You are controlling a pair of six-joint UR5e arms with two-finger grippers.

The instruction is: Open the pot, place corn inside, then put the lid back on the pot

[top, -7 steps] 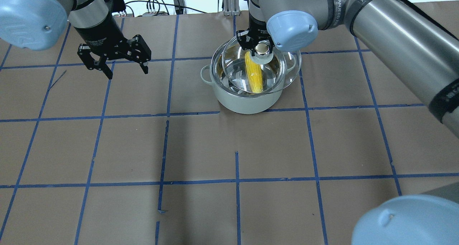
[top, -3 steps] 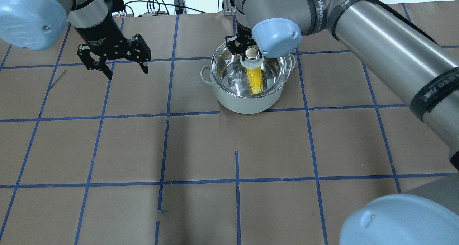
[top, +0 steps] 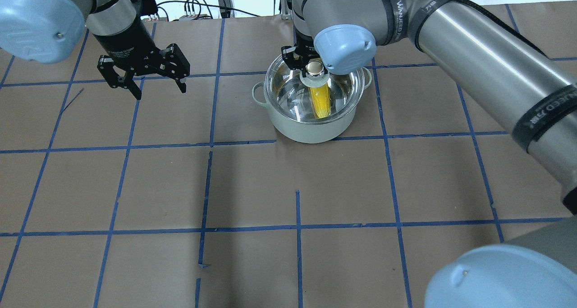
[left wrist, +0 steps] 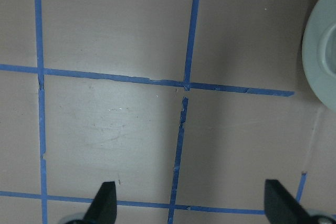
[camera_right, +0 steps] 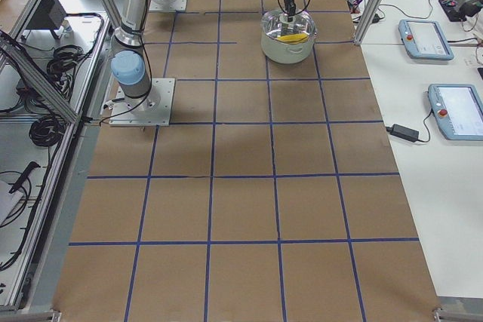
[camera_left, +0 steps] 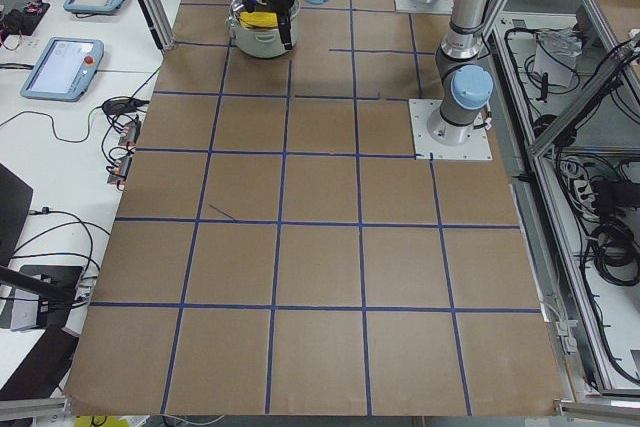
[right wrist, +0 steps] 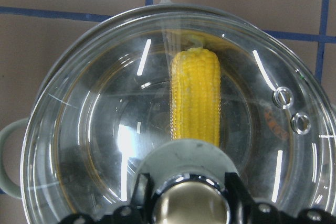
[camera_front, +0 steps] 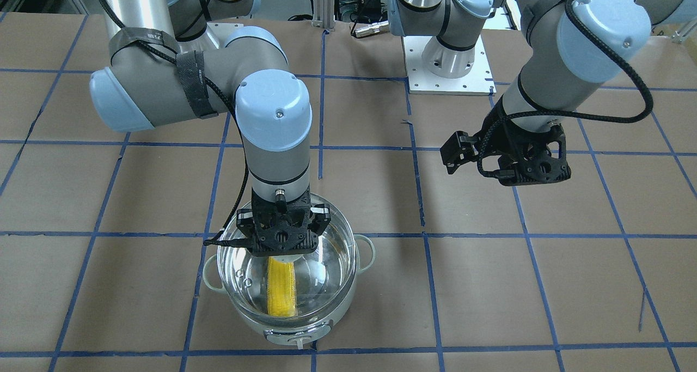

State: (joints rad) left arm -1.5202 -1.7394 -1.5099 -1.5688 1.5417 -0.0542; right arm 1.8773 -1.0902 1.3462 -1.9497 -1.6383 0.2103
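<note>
Glass on steel: my right tool pinches the knob of the round clear glass lid atop the mint-green steel pot (yellow corn cob inside) near the worktop's far edge; my left tool gapes wide.

Brown table gridded with blue tape; two tablets lie on the white side bench

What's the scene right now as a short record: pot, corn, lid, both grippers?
pot: on the table, lid over it
corn: lying inside the pot, visible through the glass
lid: a little off-centre on the pot's rim, not yet seated
right gripper: shut on the lid's knob
left gripper: open, empty, above the table, away from the pot
</note>
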